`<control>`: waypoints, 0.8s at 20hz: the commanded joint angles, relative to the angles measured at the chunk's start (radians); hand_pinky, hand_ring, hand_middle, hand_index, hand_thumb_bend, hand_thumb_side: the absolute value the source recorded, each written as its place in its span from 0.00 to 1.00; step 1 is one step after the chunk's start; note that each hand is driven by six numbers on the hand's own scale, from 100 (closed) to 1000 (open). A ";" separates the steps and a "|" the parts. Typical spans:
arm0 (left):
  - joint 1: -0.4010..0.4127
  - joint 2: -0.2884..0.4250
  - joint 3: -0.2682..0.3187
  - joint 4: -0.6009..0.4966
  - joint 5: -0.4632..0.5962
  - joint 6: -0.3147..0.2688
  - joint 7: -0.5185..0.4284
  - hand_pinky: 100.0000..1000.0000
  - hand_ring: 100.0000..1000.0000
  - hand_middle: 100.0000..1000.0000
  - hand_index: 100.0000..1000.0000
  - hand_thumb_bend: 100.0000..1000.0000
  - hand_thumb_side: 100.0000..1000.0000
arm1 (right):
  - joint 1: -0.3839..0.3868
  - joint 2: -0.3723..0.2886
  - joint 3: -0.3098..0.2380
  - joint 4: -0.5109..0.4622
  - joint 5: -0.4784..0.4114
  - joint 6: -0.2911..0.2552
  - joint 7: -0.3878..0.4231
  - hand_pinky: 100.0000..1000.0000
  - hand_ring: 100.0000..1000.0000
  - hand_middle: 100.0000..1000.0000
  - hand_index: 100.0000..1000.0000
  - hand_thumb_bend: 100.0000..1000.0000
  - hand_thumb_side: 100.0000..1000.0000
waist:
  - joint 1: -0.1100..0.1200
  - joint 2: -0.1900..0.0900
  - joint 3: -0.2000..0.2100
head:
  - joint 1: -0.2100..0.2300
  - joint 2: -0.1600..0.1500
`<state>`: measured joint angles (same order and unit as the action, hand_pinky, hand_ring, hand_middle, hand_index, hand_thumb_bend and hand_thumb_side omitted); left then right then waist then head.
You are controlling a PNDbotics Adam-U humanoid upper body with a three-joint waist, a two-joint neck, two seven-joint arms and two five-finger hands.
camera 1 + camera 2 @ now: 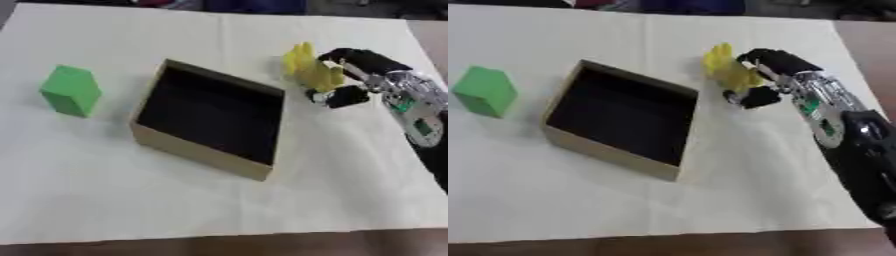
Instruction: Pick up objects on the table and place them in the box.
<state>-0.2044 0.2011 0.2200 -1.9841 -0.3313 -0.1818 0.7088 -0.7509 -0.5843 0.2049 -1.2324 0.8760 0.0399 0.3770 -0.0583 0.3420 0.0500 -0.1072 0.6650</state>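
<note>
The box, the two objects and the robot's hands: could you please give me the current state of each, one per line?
Box: open-topped, dark inside, nothing visible in it, resting on the table.
Yellow object: right of the box, outside it, with the right hand's fingers and thumb open beside it.
Green block: upright on the table left of the box, untouched.
Right hand: open beside the yellow object.
Left hand: not in view.
</note>
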 commanded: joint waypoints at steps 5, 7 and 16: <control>-0.010 0.003 0.000 -0.016 -0.005 0.001 -0.011 0.38 0.45 0.46 0.67 0.26 1.00 | -0.020 -0.011 -0.013 0.008 -0.040 0.018 -0.005 0.97 0.95 0.83 0.92 0.02 0.67 | 0.003 -0.014 0.001 | 0.000 -0.016; -0.010 0.003 0.000 -0.016 -0.006 0.001 -0.013 0.38 0.45 0.46 0.67 0.26 1.00 | -0.020 -0.013 -0.012 0.004 -0.052 0.023 -0.009 0.96 0.95 0.79 0.88 0.02 0.66 | 0.003 -0.014 0.001 | 0.000 -0.016; -0.012 0.002 -0.001 -0.016 -0.013 0.002 -0.020 0.38 0.45 0.46 0.67 0.26 1.00 | -0.029 -0.010 0.002 -0.013 0.007 0.022 -0.103 0.87 0.87 0.59 0.72 0.26 0.44 | 0.002 -0.013 0.004 | 0.002 -0.019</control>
<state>-0.2055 0.1931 0.2199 -1.9841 -0.3363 -0.1792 0.6921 -0.7621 -0.5772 0.2085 -1.2318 0.8629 0.0624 0.2930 -0.0584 0.3454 0.0526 -0.1067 0.6577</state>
